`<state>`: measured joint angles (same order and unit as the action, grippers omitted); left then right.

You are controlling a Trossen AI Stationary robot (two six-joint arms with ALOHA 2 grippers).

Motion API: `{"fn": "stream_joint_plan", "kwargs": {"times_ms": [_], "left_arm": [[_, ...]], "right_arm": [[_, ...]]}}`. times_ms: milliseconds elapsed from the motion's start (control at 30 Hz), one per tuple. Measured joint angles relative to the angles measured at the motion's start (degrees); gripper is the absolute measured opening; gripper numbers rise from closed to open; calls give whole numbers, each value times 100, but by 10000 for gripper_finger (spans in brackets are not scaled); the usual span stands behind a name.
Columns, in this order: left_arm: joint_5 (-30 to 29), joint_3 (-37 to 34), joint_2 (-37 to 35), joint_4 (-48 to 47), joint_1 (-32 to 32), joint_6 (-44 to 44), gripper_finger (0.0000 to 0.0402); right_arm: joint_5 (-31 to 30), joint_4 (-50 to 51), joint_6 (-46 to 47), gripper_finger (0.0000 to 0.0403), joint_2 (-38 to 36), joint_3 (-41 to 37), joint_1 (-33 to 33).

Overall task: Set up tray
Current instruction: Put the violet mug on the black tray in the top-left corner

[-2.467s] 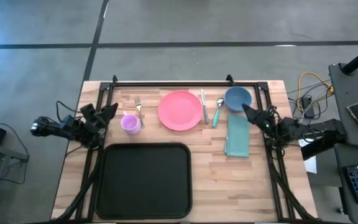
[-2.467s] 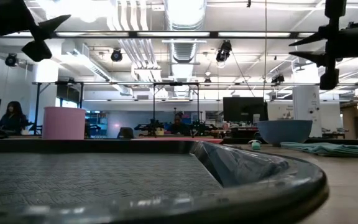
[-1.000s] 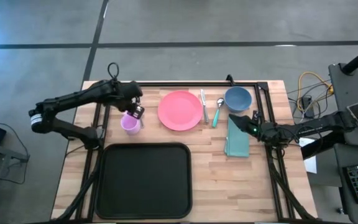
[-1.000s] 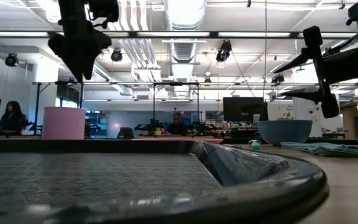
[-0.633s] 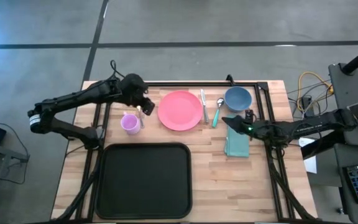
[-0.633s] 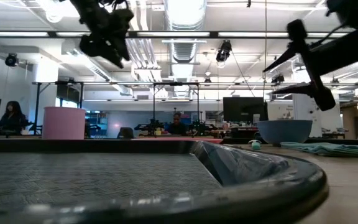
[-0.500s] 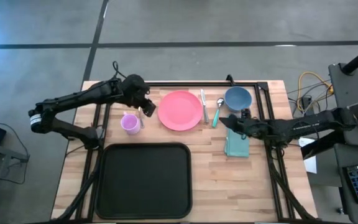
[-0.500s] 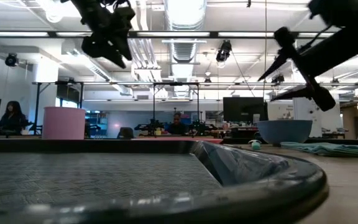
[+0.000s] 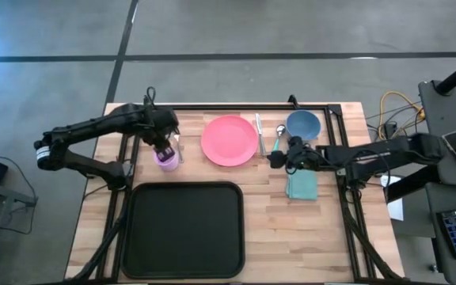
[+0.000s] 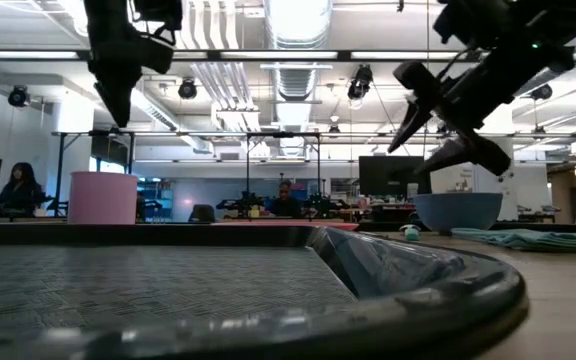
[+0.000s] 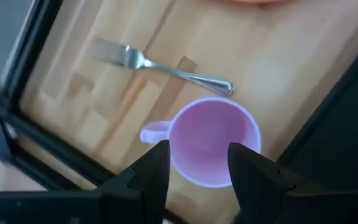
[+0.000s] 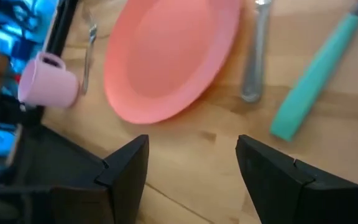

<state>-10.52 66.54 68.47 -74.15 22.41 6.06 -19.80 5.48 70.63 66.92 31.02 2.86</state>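
Observation:
The black tray [image 9: 184,229] lies at the table's near left. Behind it stand a pink cup [image 9: 165,157], a fork [image 9: 176,141], a pink plate [image 9: 229,140], a knife [image 9: 259,134], a teal-handled spoon [image 9: 278,142] and a blue bowl [image 9: 302,124]. My left gripper [image 11: 197,168] hangs open above the cup [image 11: 213,140], pointing down and clear of it [image 10: 101,197]. My right gripper [image 9: 278,159] is open in the air by the near end of the spoon's handle [image 12: 316,81], pointing toward the plate [image 12: 173,56].
A teal napkin [image 9: 301,184] lies on the wood near the right gripper, on the near side of the bowl. Black rails [image 9: 236,107] frame the table's far and side edges. Bare wood shows to the right of the tray.
My left gripper has swung from beside the plate's left edge back over the cup and tipped its fingers downward. My right gripper has travelled toward the table's left, from above the napkin to the near end of the spoon's handle.

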Motion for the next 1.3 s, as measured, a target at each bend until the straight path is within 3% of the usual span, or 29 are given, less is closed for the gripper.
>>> {"fn": "stream_joint_plan", "kwargs": {"times_ms": [167,333,600,933,1100,1300], "left_arm": [[-7,-294,11,425,1,-1052,143],[-7,-906,12,752,15,-1769,143],[-455,-1678,7,1490,15,-1972,143],[-495,-1148,-62,1516,13,-1927,143],[-478,-816,-144,1511,47,-2704,143],[148,-900,-1,1089,246,-3304,143]], "right_arm": [[353,20,-1170,231,379,415,22],[514,38,-1683,231,776,782,22],[768,311,-2000,229,1280,1211,19],[968,335,-2128,229,1443,1255,17],[935,415,-2368,231,1431,1255,22],[934,505,-2745,232,1429,1216,22]]}}
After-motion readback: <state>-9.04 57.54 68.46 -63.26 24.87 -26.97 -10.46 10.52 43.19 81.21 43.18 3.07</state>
